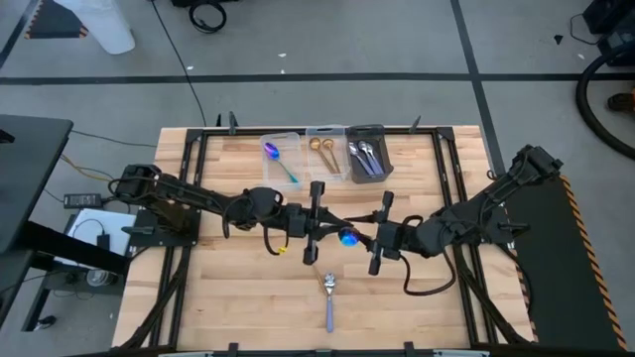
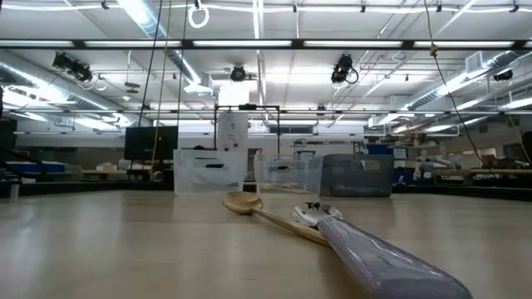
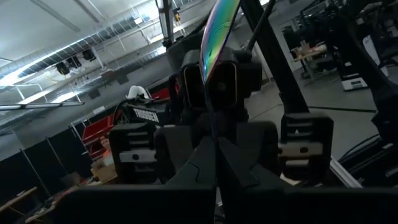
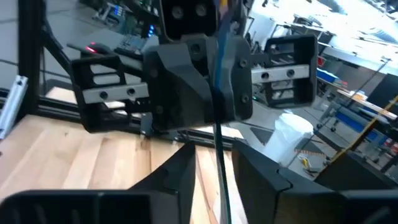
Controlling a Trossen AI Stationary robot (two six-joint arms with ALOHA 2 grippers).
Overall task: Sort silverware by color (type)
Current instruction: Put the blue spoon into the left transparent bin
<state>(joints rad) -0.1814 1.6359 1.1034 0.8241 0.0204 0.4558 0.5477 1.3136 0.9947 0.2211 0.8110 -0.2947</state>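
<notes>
Both arms meet mid-bench, jaws facing each other. Left jaws (image 1: 319, 220) pressed together, pinching the iridescent blue-purple spoon (image 1: 347, 238) by its thin handle; the spoon's bowl sits between the two jaw sets. Right jaws (image 1: 378, 236) close around the same spoon; whether they grip it or stand slightly spread, cannot tell.

Just nearer the bench's front edge than the jaws: a utensil with a silver head and lilac handle (image 1: 329, 300), lying flat on the wooden bench (image 1: 248, 297).

Beyond the jaws, along the far edge, three bins side by side: a clear bin with an iridescent spoon (image 1: 279, 158), a clear bin with gold spoons (image 1: 323, 151), a dark grey bin with silver spoons (image 1: 366, 155).
</notes>
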